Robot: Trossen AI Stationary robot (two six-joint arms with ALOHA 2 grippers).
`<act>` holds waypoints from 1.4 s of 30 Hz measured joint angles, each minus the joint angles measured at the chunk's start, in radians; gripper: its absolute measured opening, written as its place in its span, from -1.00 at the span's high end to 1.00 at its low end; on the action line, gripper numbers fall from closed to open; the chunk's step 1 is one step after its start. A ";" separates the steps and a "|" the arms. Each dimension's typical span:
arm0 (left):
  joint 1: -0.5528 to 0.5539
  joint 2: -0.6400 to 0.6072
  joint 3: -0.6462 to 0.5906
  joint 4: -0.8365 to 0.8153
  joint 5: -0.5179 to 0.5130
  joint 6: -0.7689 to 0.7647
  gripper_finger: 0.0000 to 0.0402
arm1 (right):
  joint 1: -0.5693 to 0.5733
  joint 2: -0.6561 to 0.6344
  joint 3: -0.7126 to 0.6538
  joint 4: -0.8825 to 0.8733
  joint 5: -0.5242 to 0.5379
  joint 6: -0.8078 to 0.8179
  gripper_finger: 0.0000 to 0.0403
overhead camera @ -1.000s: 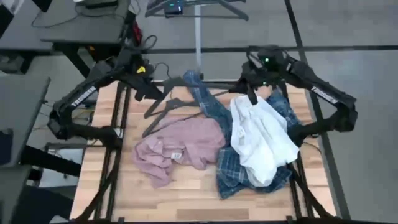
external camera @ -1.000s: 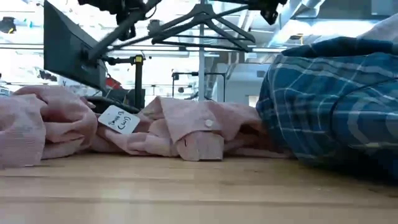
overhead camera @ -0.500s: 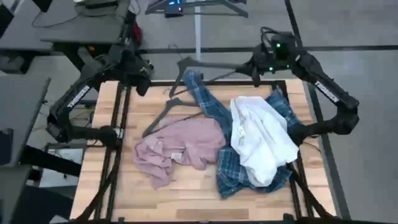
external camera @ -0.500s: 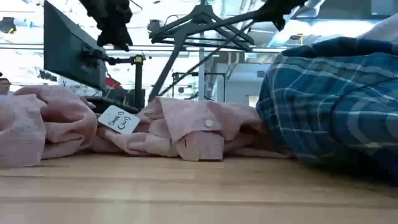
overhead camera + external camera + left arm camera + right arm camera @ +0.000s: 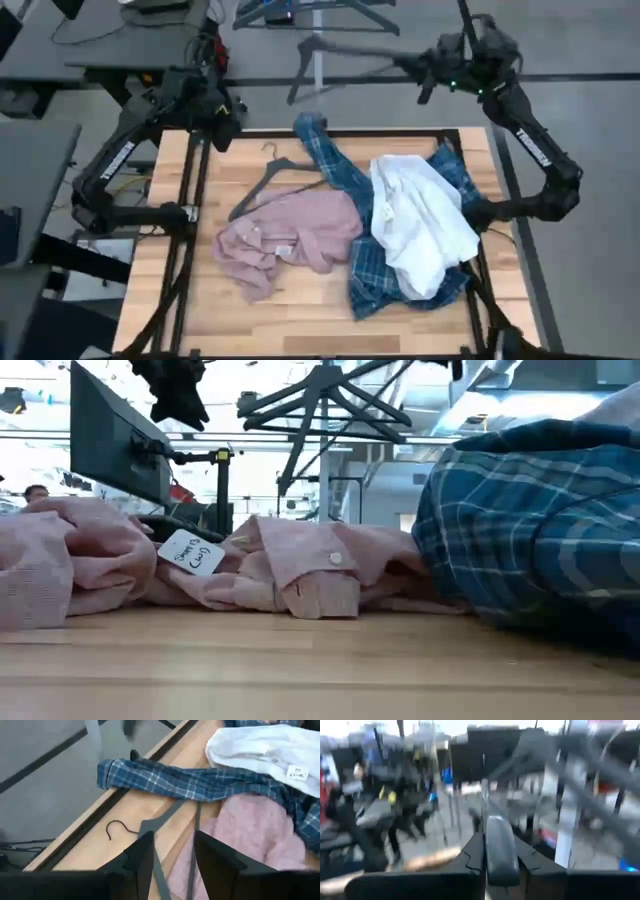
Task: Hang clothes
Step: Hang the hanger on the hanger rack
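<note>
wood table: right tool pinching hanger; wrist view alone shows left tool spread.

Hangers, bench and the room around it

A wooden bench with a black frame carries one dark plastic hanger, which lies flat near the far left corner with its hook towards the far edge. A second hanger is up in the air beyond the far edge, over the grey floor, tilted. A metal stand rises just behind the middle of the far edge. Beyond the far left corner stands a dark desk; a monitor and a person show in the room behind.
</note>
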 joint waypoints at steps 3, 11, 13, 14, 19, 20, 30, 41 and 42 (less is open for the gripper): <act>0.000 0.000 0.000 0.000 0.000 0.000 0.39 | -0.016 0.001 0.000 0.092 0.009 0.024 0.86; 0.000 0.000 0.000 0.000 0.001 0.000 0.39 | -0.053 0.004 0.000 0.217 0.089 0.048 0.86; 0.000 0.000 0.000 0.000 0.001 0.000 0.39 | -0.061 0.004 0.000 0.256 0.092 0.056 0.86; 0.000 0.000 0.000 0.000 0.002 0.000 0.39 | -0.068 0.007 0.000 0.267 0.091 0.067 0.86; 0.000 0.000 0.000 0.000 0.002 0.007 0.39 | -0.078 0.043 0.000 0.275 0.097 0.093 0.86; 0.000 0.000 0.000 0.000 0.002 0.008 0.39 | -0.078 0.052 0.000 0.280 0.100 0.092 0.86; 0.000 0.000 0.001 -0.038 0.002 0.008 0.39 | -0.096 0.082 0.000 0.274 0.108 0.093 0.86; 0.000 0.000 0.001 -0.040 0.002 0.009 0.39 | -0.115 0.079 0.001 -0.200 0.109 0.036 0.06; 0.000 0.000 0.000 -0.040 0.002 0.004 0.39 | -0.117 0.079 0.001 -0.272 0.109 0.034 0.00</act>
